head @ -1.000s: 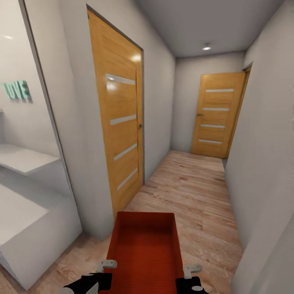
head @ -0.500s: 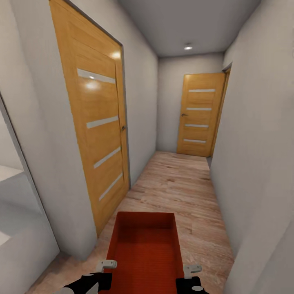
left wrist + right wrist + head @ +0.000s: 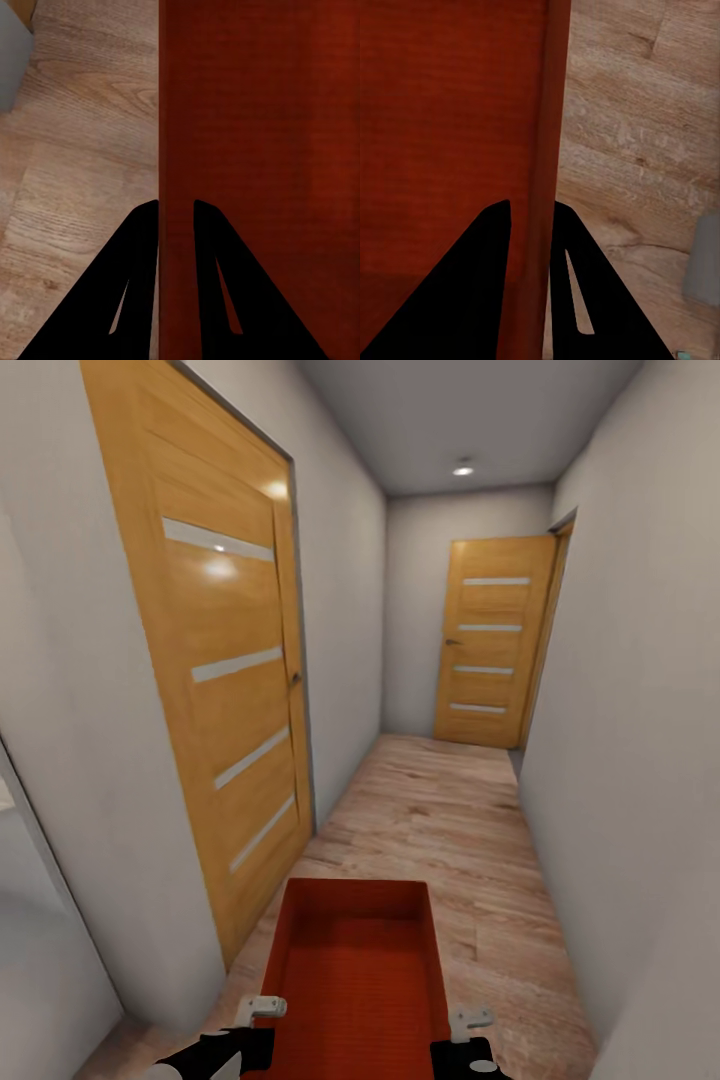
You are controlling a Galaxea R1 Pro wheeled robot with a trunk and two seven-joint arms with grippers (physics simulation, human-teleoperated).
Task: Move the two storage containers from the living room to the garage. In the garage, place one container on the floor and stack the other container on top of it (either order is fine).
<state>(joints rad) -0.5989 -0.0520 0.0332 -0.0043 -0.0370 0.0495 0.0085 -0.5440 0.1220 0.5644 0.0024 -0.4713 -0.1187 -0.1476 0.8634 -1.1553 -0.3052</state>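
Both hands hold one orange-red bin between them, low at the near edge of the head view. In that view the left hand (image 3: 262,1008) grips the bin's left long wall and the right hand (image 3: 470,1019) grips its right long wall, with the black wrists just behind them. The bin (image 3: 358,960) is open-topped and empty, its long side pointing ahead down a narrow hallway. Light wood plank floor (image 3: 450,810) runs under and beyond it. Plain pale walls close in on both sides. A tall wooden door (image 3: 225,680) with four pale horizontal stripes stands shut in the left wall, close to the bin. A second matching door (image 3: 490,655) stands open at the far end of the hallway, and a small round ceiling light (image 3: 462,470) glows above it.

From the left wrist view, the left hand (image 3: 176,214) pinches the bin's wall: one dark finger lies outside over the wood floor, the other inside over the red bin bottom (image 3: 270,150), the thin wall clamped between them.

From the right wrist view, the right hand (image 3: 532,214) pinches the opposite wall (image 3: 551,112) the same way, one finger inside the bin and one outside above the planks.
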